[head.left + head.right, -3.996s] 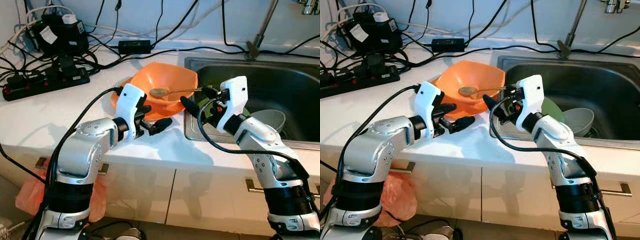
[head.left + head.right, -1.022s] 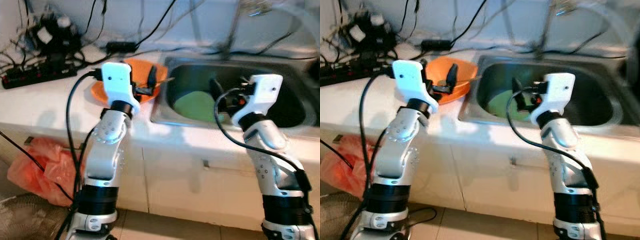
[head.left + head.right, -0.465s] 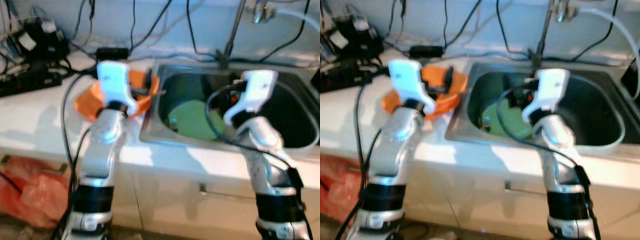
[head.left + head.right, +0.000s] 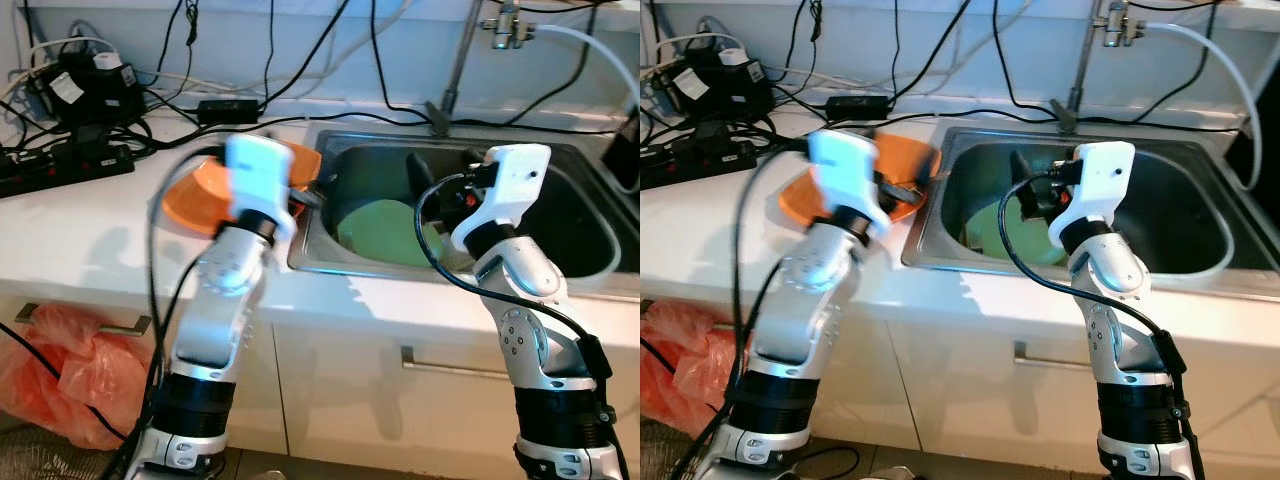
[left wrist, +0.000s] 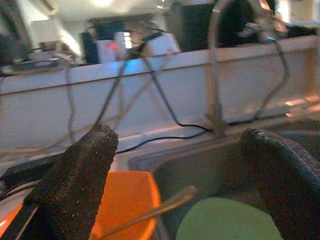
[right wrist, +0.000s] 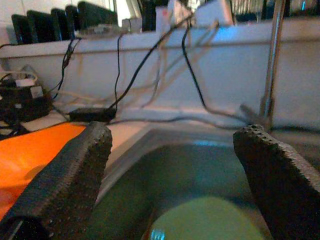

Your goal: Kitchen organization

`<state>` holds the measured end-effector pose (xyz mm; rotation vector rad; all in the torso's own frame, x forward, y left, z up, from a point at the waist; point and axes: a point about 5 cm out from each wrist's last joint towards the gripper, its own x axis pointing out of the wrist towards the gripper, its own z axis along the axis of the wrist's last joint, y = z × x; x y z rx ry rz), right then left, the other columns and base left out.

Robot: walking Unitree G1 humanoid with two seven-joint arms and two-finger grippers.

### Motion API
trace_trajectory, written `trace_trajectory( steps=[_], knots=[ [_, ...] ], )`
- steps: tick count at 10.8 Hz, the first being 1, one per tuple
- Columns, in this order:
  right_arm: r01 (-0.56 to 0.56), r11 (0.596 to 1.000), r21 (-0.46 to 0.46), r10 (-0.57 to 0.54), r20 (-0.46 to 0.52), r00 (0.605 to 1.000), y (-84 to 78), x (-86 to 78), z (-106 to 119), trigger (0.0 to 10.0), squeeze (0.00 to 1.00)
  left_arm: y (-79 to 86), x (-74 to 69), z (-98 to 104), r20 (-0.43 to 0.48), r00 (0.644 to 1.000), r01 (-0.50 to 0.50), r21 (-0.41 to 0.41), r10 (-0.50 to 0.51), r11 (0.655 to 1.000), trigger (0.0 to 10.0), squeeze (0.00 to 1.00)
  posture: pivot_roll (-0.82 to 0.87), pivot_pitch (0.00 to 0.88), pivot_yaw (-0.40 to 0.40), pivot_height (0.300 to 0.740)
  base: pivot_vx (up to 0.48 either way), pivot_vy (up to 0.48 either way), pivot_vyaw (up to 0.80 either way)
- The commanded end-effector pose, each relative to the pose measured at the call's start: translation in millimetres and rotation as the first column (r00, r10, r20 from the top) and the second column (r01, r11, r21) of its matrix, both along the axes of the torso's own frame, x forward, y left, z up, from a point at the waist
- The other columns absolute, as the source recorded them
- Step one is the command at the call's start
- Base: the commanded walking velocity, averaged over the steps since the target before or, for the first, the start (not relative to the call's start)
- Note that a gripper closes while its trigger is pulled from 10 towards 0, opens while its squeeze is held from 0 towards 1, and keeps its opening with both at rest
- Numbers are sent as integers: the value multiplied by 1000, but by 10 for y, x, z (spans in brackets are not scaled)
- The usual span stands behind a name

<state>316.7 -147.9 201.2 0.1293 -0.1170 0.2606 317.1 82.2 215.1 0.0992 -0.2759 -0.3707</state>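
Observation:
An orange bowl (image 4: 195, 200) sits on the white counter just left of the steel sink (image 4: 590, 280). A metal spoon (image 5: 156, 212) lies in the bowl, its handle reaching over the sink's edge. A green plate (image 4: 385, 232) lies in the sink. My left gripper (image 4: 902, 188) hovers over the bowl's sink-side rim, open and empty; in the left wrist view its fingers (image 5: 80, 175) stand wide apart. My right gripper (image 4: 1028, 185) is held above the sink over the green plate (image 6: 210, 222), also open and empty.
A black power strip (image 4: 60, 165), adapters (image 4: 90, 85) and several cables crowd the counter's back left. The faucet (image 4: 460, 60) and a white hose (image 4: 600, 45) rise behind the sink. An orange plastic bag (image 4: 60, 360) hangs by the cabinet below.
The camera has pulled back and swung toward the sink, and the blur has cleared. Both arms are raised higher than four seconds ago; the right gripper now hangs over the basin. Both stay open.

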Motion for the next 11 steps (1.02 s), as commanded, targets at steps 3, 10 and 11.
trace_trajectory(
  steps=[3,10,11],
  knots=[
    [-84,996,26,86,-84,993,15,-56,-41,10000,0,0,52,-111,-32,999,40,139,-36,989,10000,0,91,0,30,740,0,0,0],
    [-377,923,80,385,-184,904,292,-403,-104,10000,0,215,442,-119,-19,999,-39,278,46,960,10000,0,74,16,57,740,0,0,0],
    [-380,920,95,391,-188,901,298,-444,-117,10000,0,223,490,-109,-20,999,-32,285,39,958,10000,0,68,23,59,740,0,0,0]
  ],
)
